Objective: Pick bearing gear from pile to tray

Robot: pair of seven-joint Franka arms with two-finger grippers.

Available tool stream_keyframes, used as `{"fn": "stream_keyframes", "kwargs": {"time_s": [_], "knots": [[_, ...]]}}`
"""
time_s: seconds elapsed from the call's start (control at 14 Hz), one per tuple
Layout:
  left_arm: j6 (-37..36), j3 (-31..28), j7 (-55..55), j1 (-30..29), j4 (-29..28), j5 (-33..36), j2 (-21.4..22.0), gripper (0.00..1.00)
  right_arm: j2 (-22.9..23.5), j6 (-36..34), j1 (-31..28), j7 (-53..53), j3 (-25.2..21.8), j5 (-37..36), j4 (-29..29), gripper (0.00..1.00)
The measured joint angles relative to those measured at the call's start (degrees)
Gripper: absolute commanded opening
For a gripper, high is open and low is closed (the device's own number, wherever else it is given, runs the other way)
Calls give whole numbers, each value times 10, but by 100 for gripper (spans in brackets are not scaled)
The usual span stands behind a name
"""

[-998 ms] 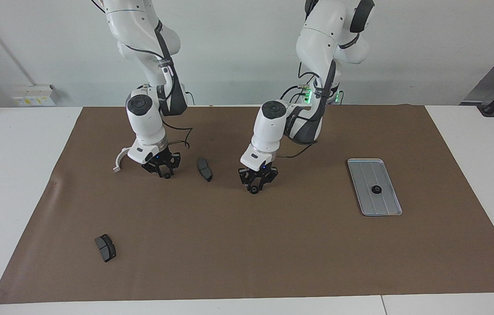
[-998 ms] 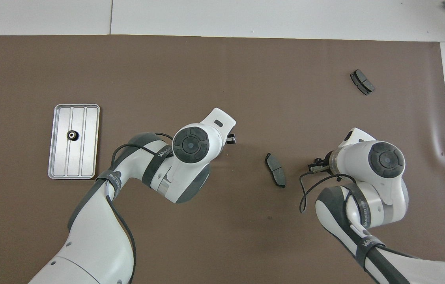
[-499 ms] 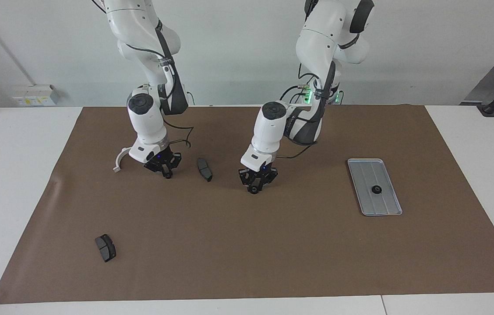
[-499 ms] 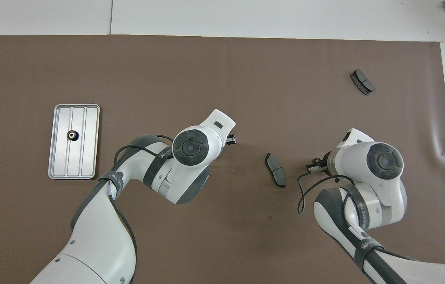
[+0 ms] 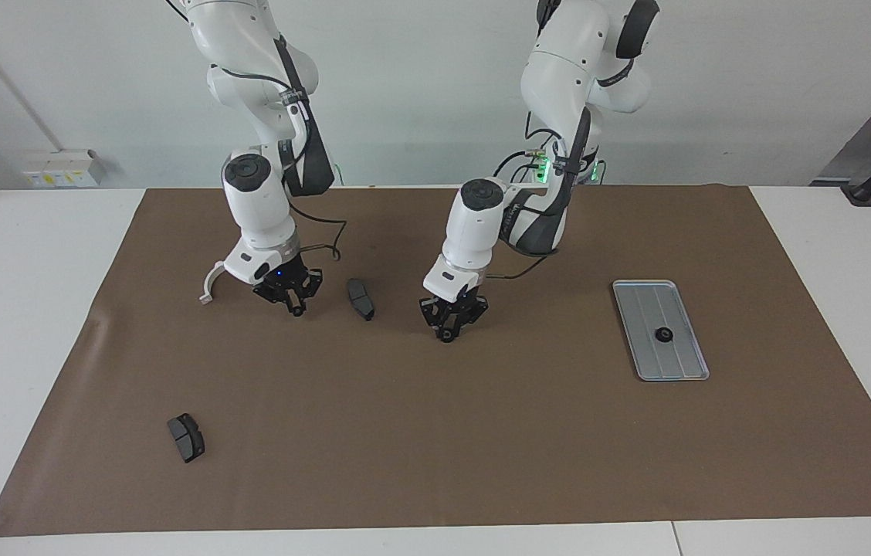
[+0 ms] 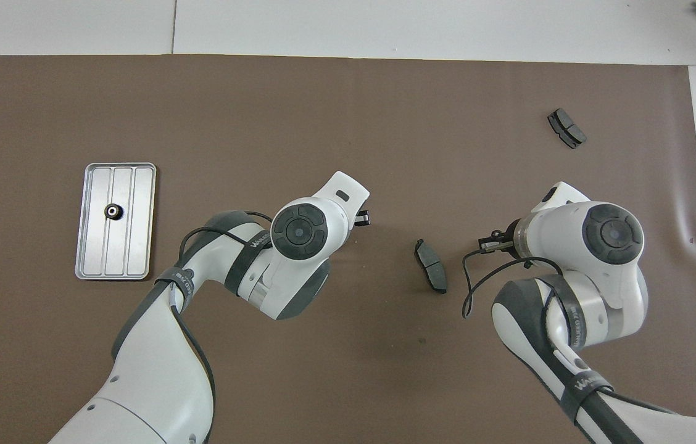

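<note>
The silver tray (image 5: 648,305) (image 6: 138,185) lies toward the left arm's end of the table with one black bearing gear (image 5: 664,334) (image 6: 112,211) in it. My right gripper (image 5: 296,310) hangs just over the mat beside the white half-ring bracket (image 5: 209,284), shut on a small black bearing gear at its tip. My left gripper (image 5: 445,335) is down at the mat near the middle, with a small black gear at its tip. In the overhead view both wrists hide the gears under them.
One dark brake pad (image 5: 360,298) (image 6: 431,265) lies between the two grippers. Another brake pad (image 5: 186,437) (image 6: 566,127) lies farther from the robots, toward the right arm's end. A brown mat (image 5: 435,432) covers the table.
The right gripper has shut and its arm has risen a little. The left gripper has stayed low at the mat and drawn narrower.
</note>
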State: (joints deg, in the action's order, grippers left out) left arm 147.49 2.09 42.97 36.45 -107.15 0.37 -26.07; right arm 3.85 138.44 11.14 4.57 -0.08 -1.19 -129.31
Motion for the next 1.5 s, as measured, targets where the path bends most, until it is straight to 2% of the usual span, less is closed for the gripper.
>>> {"fn": "stream_keyframes", "kwargs": {"time_s": [0.29, 0.71, 0.93, 1.14, 1.5], "knots": [[0, 0, 0, 0, 0, 0, 0, 10, -4, -51, 0, 29, 0, 0, 55, 0], [-13, -5, 1, 0, 7, 0, 0, 9, -2, -53, 0, 43, 1, 0, 57, 0], [-49, -7, 1, -1, 30, 0, 0, 9, -2, -53, 2, 54, 2, 0, 57, 0], [-98, -10, 1, -8, 61, 0, 0, 9, -2, -52, 28, 101, 3, 1, 66, 0], [-171, -12, -76, -74, 104, 0, 1, 9, 22, -40, 89, 211, 5, 1, 99, 0]]}}
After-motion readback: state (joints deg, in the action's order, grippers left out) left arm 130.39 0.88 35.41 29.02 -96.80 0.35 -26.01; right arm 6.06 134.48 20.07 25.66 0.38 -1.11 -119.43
